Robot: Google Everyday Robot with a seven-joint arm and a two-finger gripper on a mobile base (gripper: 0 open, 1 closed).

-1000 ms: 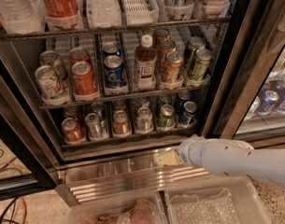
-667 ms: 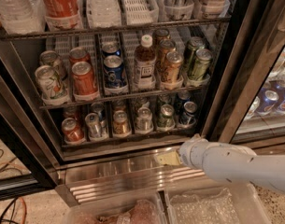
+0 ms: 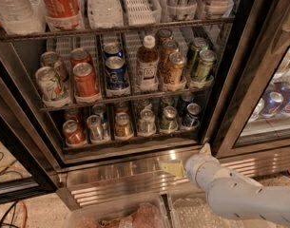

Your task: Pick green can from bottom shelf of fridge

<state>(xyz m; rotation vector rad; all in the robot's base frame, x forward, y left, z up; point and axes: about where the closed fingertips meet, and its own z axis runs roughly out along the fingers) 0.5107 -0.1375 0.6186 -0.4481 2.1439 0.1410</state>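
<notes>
Drinks fridge [image 3: 232,75] fills the background: black door frames, wire racks, a glass door at right. Below the racks runs its ribbed steel base [image 3: 111,177], shiny and jutting forward. A pale, smooth arm [image 3: 244,198] enters from the lower right and lies across the base. Two clear plastic bins [image 3: 111,213] sit at the bottom edge. The bottom shelf [image 3: 130,144], a dark rack split by clear dividers, holds a row of short cans. The gripper [image 3: 188,158] hangs in front of the base, just below the shelf's right end, its two yellowish fingertips spread apart and holding nothing. The green can [image 3: 169,119] stands upright, second from the right, between a silver can [image 3: 146,121] and a dark blue can [image 3: 191,116]. Open room lies in front of it. A bottle [image 3: 147,64] stands on the rack above.
</notes>
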